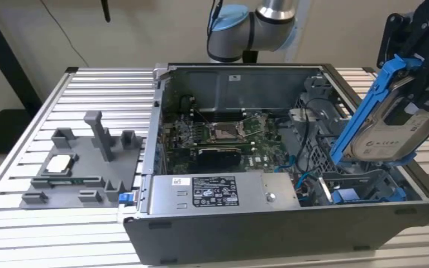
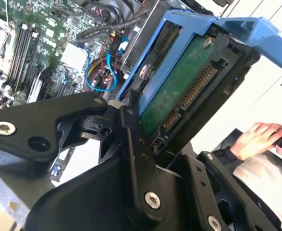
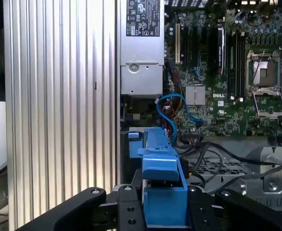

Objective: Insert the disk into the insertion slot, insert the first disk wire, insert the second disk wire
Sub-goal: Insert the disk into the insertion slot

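Note:
My gripper (image 1: 414, 95) is shut on the disk (image 1: 384, 131), a silver drive with a white label in a bright blue carrier. The disk hangs tilted, above the front right corner of the open computer case. Below it lies the insertion slot (image 1: 363, 187), a grey metal bay with blue rails. In the second wrist view the disk's (image 2: 184, 82) green board and connector face the camera, with black fingers (image 2: 131, 134) against its edge. In the first wrist view the carrier's (image 3: 162, 183) blue end sits between the fingers, over the case's perforated metal.
Inside the case are a grey power-supply box (image 1: 214, 192), the motherboard (image 1: 222, 134) and loose blue cables (image 3: 172, 108). A grey fixture tray (image 1: 80, 167) sits on the slatted table (image 1: 51, 234) at the exterior view's left. A person's hand (image 2: 261, 137) rests beyond the case.

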